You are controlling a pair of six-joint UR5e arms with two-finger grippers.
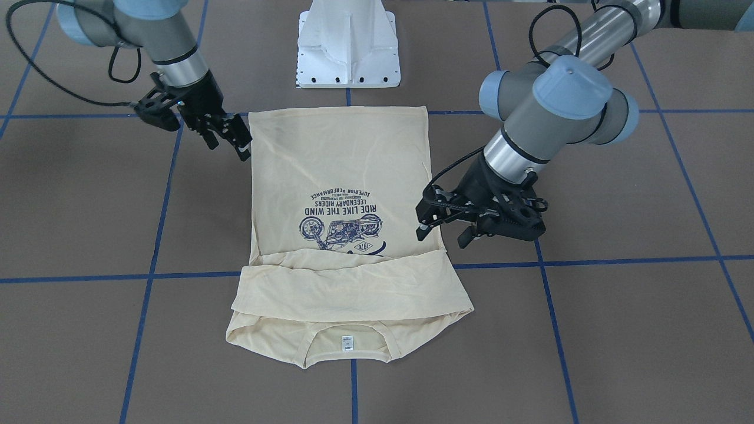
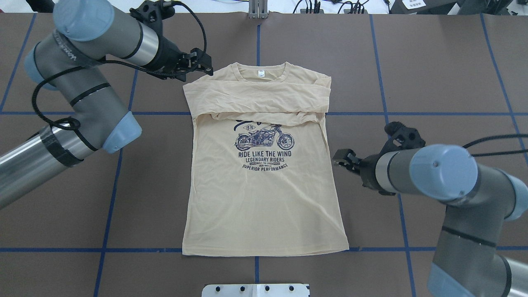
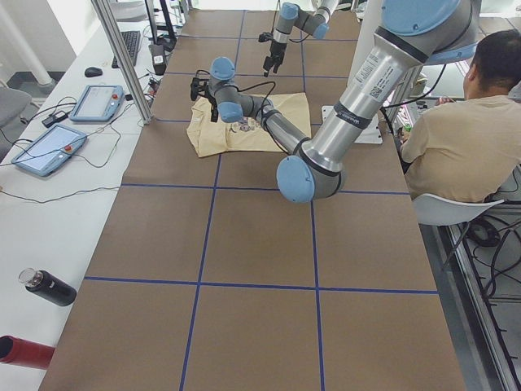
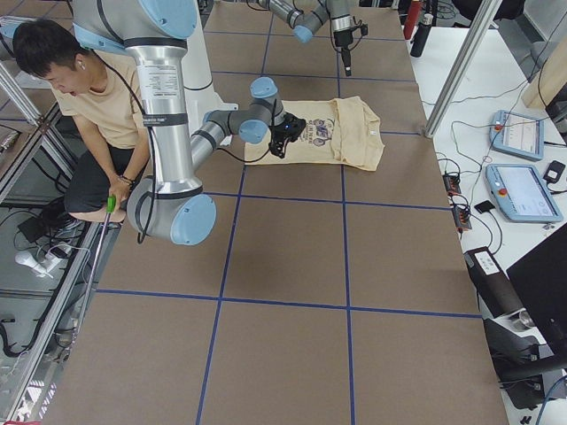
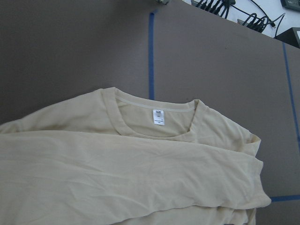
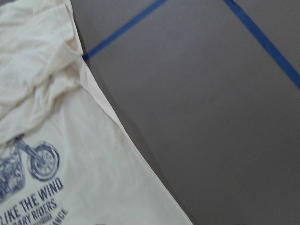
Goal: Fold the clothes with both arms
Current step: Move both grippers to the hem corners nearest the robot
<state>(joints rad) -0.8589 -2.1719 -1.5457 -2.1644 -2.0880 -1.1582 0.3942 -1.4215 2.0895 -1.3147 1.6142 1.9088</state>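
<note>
Finds the cream-yellow T-shirt [image 2: 264, 198] spread flat and print-up on the brown table [image 2: 433, 62], centred ahead of the white pedestal base [image 1: 349, 47], hem toward the robot and collar away from it. Notes both long sleeves folded across the chest into one band just below the collar, covering the top of the navy motorcycle print [image 2: 265, 138], with the small white neck label [image 2: 260, 73] showing inside the neckline. Places the left gripper [image 2: 208, 65] at the shoulder on the robot's left, close to the end of the sleeve band, fingers spread apart and gripping nothing; not touching the cloth. Places the right gripper [image 2: 339, 157] just beside the shirt's side edge on the robot's right, level with the printed lettering, fingers likewise parted and empty. Catches from the left wrist camera only collar, label and folded sleeves; from the right wrist camera only the side edge, part of the print and blue tape lines [image 6: 262, 41] on the table. Spots a seated person [image 3: 456, 147] in a tan shirt beside the table in the side views.
</note>
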